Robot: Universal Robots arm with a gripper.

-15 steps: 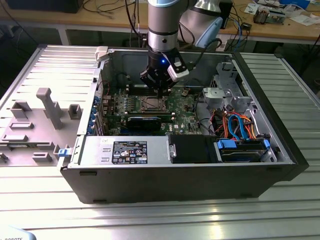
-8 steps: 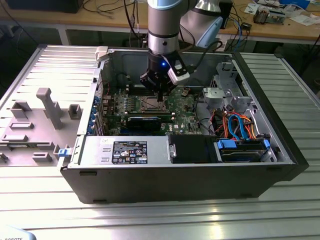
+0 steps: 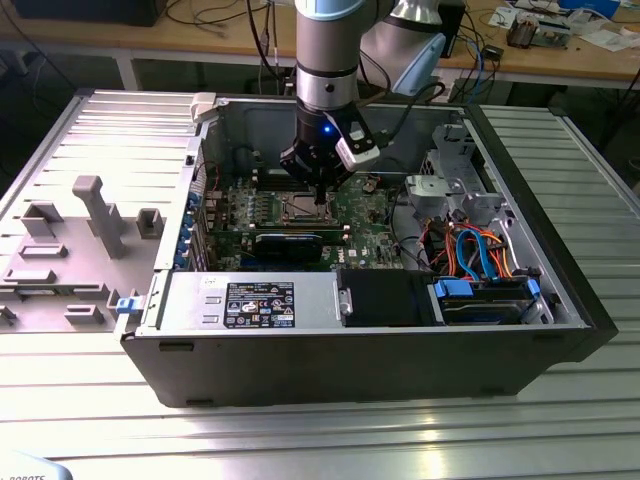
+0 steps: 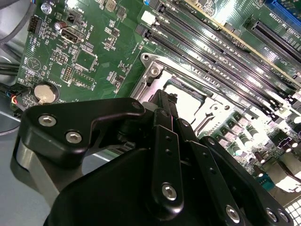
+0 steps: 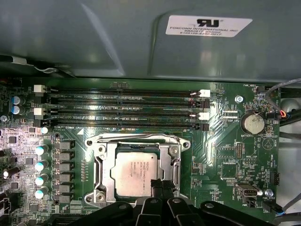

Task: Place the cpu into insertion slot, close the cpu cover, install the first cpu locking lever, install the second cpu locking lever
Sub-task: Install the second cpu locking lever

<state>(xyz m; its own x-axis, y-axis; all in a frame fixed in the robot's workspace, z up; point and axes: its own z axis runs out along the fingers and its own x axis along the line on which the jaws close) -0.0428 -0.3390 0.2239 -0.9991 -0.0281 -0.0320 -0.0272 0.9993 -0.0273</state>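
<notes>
The cpu point(image 5: 138, 173) lies flat in the insertion slot point(image 5: 104, 180), silver top up; in the second wrist view the cpu point(image 4: 186, 100) shows just past the fingers. The silver cpu cover point(image 5: 176, 165) lies down around the chip as a frame, also seen as the cpu cover point(image 4: 154, 74). A thin wire lever point(image 5: 136, 137) runs along the socket's far edge. My gripper point(image 5: 162, 186) is shut with nothing between its fingers, its tips at the socket edge beside the chip. In the exterior view my gripper point(image 3: 320, 197) stands straight down over the socket point(image 3: 303, 208).
The green motherboard point(image 3: 372, 215) lies inside an open computer case point(image 3: 560, 300). Long memory slots point(image 5: 127, 110) run beside the socket. A black graphics card point(image 3: 290, 243), a power supply point(image 3: 250, 300) and a drive cage with coloured cables point(image 3: 480, 250) crowd the case. A coin battery point(image 5: 252, 123) sits nearby.
</notes>
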